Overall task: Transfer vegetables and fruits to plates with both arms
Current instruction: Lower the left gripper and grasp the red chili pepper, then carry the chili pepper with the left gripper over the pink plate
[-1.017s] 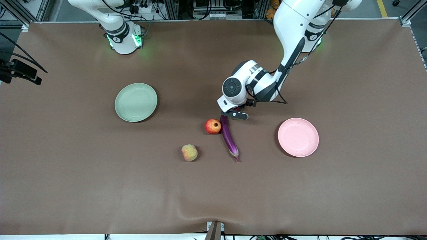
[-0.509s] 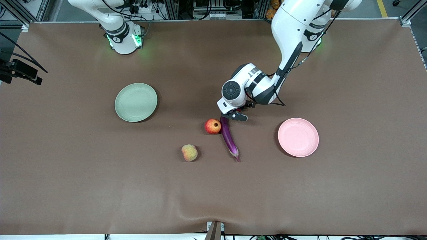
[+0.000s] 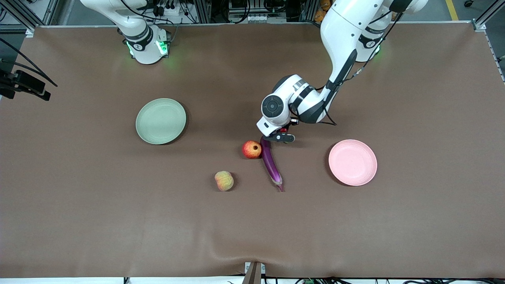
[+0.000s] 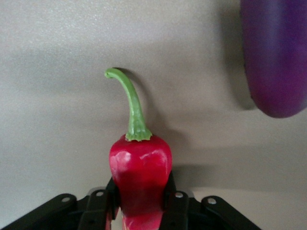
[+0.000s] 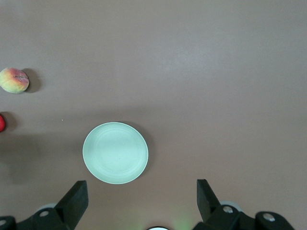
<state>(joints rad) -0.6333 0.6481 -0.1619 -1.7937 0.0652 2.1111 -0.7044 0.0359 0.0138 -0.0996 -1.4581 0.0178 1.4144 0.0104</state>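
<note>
The right arm waits at its end of the brown cloth-covered counter point(image 3: 79, 205); its black two-finger end effector point(image 5: 141, 201) hangs high above the round matte pale green plate point(image 3: 160, 121), its fingers point(image 5: 76, 199) spread wide with nothing between them. That plate lies bare toward the right arm's end of the counter. Nearer the front camera sits the small yellowish-pink peach point(image 3: 224, 180), well apart from the plate. A little farther from the camera than the peach rests the round red-yellow pomegranate-like fruit with a dark crown point(image 3: 251, 149), just beside the long slim glossy purple eggplant point(image 3: 270, 161), which lies at a slant with its stem end toward the camera. At the eggplant's blunt end the left arm reaches down to the counter, and its black end effector point(image 4: 140, 199) is pinched on the body of the short shiny red chili pepper point(image 4: 140, 175), whose curved green stem point(image 4: 130, 103) points away from the fingers point(image 4: 176, 203); the pepper is low over the counter, near the eggplant's rounded tip. Toward the left arm's end lies the round matte pale pink plate point(image 3: 352, 162), bare, well apart from the eggplant
</note>
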